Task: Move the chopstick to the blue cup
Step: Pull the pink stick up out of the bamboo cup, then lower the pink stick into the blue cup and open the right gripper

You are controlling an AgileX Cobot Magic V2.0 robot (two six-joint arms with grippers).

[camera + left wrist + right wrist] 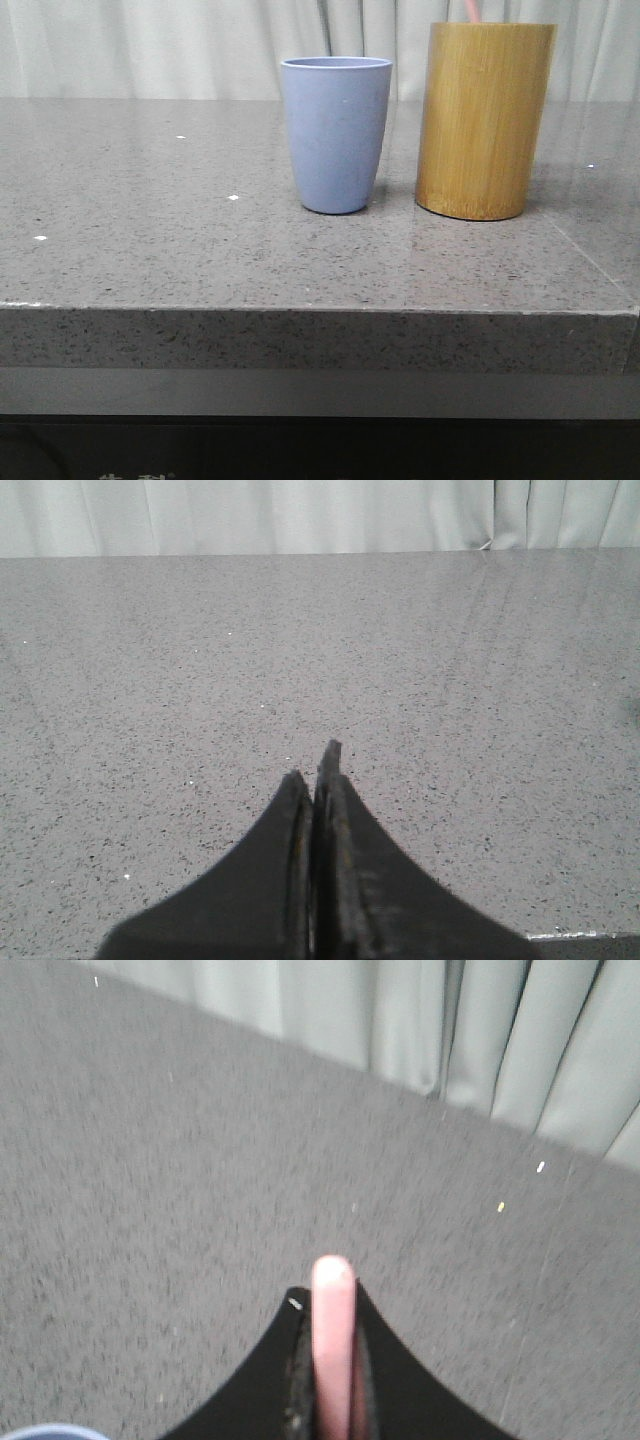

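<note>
Fingers on my left gripper (318,770) are pressed together with nothing between them, idle above bare grey worktop (200,680). Moving rightward across the front view, the blue cup (336,135) stands upright and looks empty, so nothing has been delivered to it yet. Just beside it, apart by a narrow gap, stands the taller bamboo cylinder (485,120), and a sliver of pink pokes up behind its rim at the top edge of the frame. My right gripper (330,1305) has its fingers clamped on the chopstick (332,1330), whose rounded pink end juts out past the tips. I judge the pick is made and the stick is partly lifted; whether it has fully cleared the cylinder I cannot tell. Left to do: carry it across to the blue cup, whose rim (45,1432) I glimpse in my right wrist view, and drop it in. The cylinder's tall wall is the one obstacle on that short path; pale curtains hang behind.
</note>
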